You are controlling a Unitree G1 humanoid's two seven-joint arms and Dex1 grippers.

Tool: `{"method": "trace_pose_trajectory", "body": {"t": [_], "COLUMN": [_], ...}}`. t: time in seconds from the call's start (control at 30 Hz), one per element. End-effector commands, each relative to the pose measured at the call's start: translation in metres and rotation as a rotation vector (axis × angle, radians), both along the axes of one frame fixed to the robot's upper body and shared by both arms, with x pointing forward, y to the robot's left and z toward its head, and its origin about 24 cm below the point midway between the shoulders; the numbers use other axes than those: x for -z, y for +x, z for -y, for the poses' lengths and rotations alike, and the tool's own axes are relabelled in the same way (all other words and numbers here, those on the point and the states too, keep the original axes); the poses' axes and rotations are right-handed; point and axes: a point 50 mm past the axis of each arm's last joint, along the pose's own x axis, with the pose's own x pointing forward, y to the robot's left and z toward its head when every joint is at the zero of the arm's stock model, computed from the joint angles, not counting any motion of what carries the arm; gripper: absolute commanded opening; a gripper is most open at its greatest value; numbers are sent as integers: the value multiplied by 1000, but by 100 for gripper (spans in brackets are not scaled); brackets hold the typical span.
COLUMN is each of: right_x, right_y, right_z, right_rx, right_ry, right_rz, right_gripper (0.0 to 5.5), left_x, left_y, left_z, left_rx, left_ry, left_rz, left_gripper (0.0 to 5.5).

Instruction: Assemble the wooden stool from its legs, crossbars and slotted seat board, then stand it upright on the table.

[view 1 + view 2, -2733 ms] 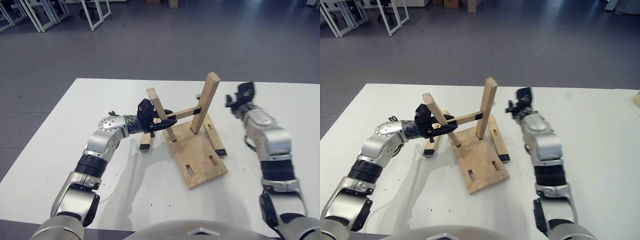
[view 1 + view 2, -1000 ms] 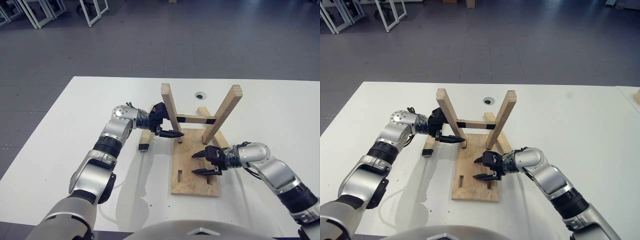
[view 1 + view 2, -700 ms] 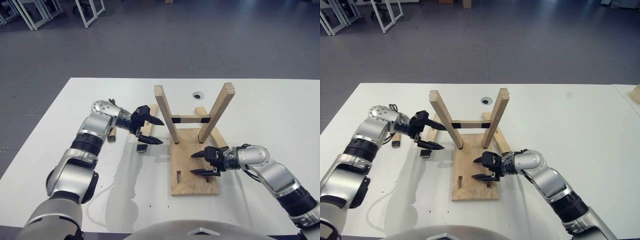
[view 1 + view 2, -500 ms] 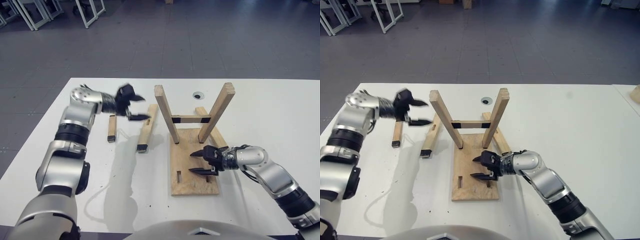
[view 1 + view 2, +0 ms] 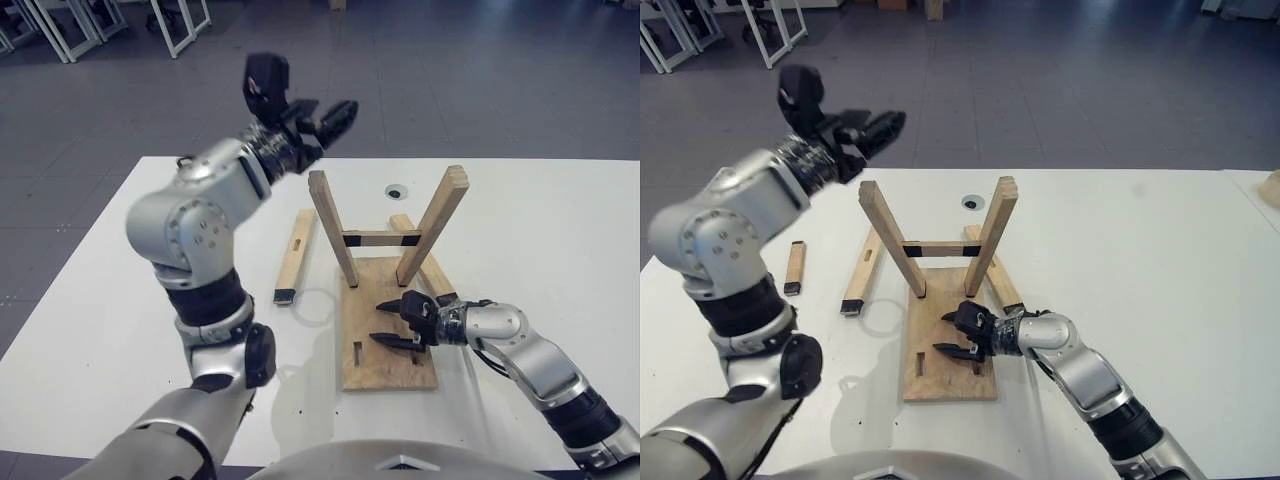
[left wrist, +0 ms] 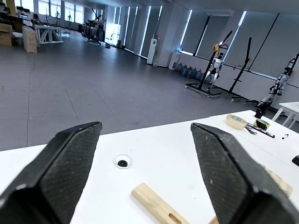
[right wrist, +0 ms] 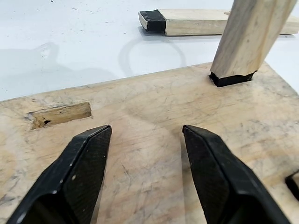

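- Wide white table (image 5: 560, 230) underneath it all, every wooden piece resting on it.
- Mid-table, lying flat, the seat board (image 5: 375, 300), long way running from 12 to 6 o'clock.
- Up from the board's 12 o'clock end, the left leg (image 5: 333, 228) and the right leg (image 5: 432, 226), both seated in the wood, leaning apart toward 11 and 1 o'clock.
- Flat at 9 o'clock, near the board, a loose leg (image 5: 292, 255), black tip toward 6 o'clock, a slot cut in its side.
- Along the board's 3 o'clock edge, a second loose leg (image 5: 1003, 286), flat on the table, partly hidden behind the right leg.
- High in the air at 11 o'clock, well above the table, the left gripper (image 5: 320, 113), fingers spread wide, nothing between them.
- Low over the board's middle, the right gripper (image 5: 378, 322), tips pointing toward 9 o'clock, fingers parted and empty; touching the wood or just clear of it, hard to say.
- Level between the two standing legs, the crossbar (image 5: 380, 238), black-wrapped at both ends.
- Way out at 9 o'clock, well apart from the board, a short stick (image 5: 795, 267), flat.
- In the board toward 6 o'clock, just beside the right gripper's tips, an open slot (image 7: 58, 115).
- Beyond the legs at 12 o'clock, a small round hole (image 5: 397, 189) in the tabletop.
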Motion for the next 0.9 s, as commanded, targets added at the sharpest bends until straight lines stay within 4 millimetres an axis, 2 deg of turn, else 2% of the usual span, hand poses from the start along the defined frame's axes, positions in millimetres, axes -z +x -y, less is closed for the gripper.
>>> {"method": "trace_pose_trajectory", "body": {"t": [0.03,0.1,0.2,0.23,0.27,0.3,0.37,0.43,0.47,0.5,0.53,0.57,0.63,0.7,0.8,0.9], "right_x": [19,20,21,21,20,19,17,17,16,14,13,13,14,17,17,9], "right_y": [-5,-6,-7,-7,-7,-7,-6,-6,-5,-4,-4,-5,-9,-11,-6,9], "right_z": [11,11,12,13,13,13,14,16,16,15,16,17,18,17,16,25], "right_rx": [42,42,37,36,36,34,36,41,41,38,34,34,33,35,46,66], "right_ry": [-106,-107,-112,-114,-115,-115,-115,-117,-118,-118,-120,-122,-127,-130,-128,-135], "right_rz": [-75,-77,-81,-81,-81,-79,-76,-71,-68,-65,-64,-67,-77,-82,-78,-48], "right_gripper": [282,282,282,282,282,282,282,282,282,282,282,282,282,282,282,282], "left_x": [-11,-45,-96,-100,-93,-74,-7,76,105,125,133,131,114,87,30,-19], "left_y": [-3,-6,-23,-25,-22,-17,-9,-20,-30,-42,-50,-53,-48,-40,-42,-48], "left_z": [5,6,9,9,9,9,14,24,30,36,42,46,47,44,41,26], "left_rx": [-8,-3,69,74,69,49,5,1,11,32,51,63,75,113,290,388], "left_ry": [-51,-164,-332,-337,-321,-279,-213,-132,-101,-88,-91,-100,-125,-154,-262,-362], "left_rz": [64,220,426,431,394,307,42,-233,-321,-381,-398,-376,-286,-165,50,210], "left_gripper": [355,355,355,355,355,355,355,355,355,355,355,355,355,355,355,355]}}
